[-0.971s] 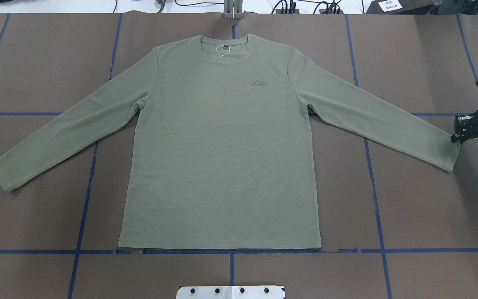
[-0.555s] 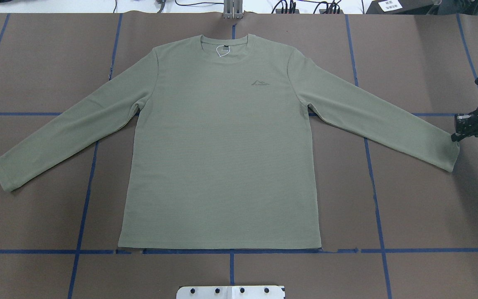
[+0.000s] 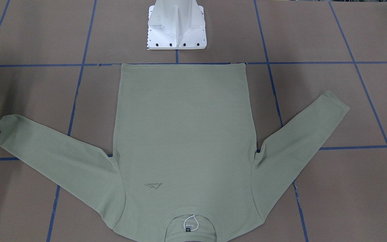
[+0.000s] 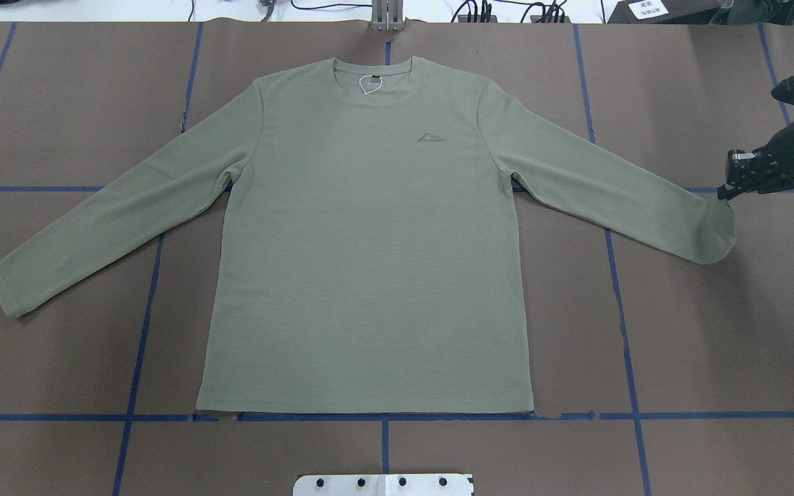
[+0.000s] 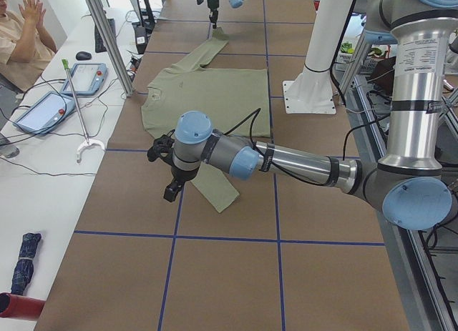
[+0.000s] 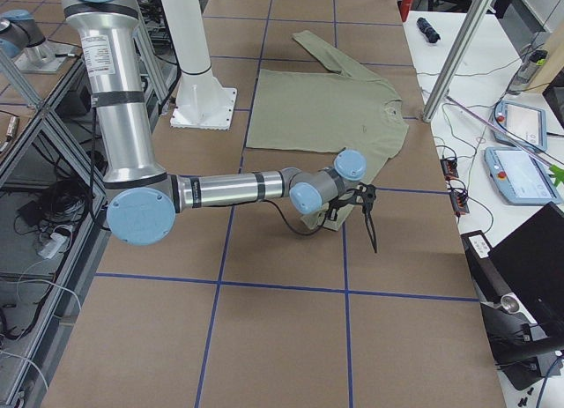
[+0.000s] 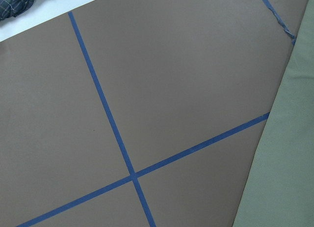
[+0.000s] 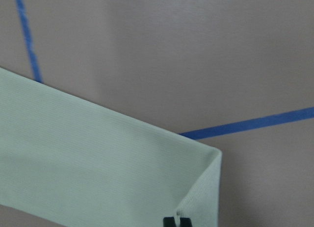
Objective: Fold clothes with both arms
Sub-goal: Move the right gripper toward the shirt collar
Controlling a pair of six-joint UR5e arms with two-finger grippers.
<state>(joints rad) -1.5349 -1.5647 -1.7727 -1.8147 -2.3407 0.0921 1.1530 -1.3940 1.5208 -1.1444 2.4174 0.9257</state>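
**Right claw clamped on cuff; left claw state unreadable**

The right arm (image 6: pixel 220 189) is stretched out low and roughly level, with the forearm trailing behind the claw. The right gripper (image 4: pixel 725 193) is angled down. Its fingertips (image 8: pixel 170 221) are pressed together on the cuff of the shirt (image 4: pixel 369 241), pinched right at the claw's tip. The left arm (image 5: pixel 300 163) is extended level from its elbow. Its wrist is bent so the left gripper (image 5: pixel 170 191) hangs downward. Its finger gap cannot be judged from the side view.
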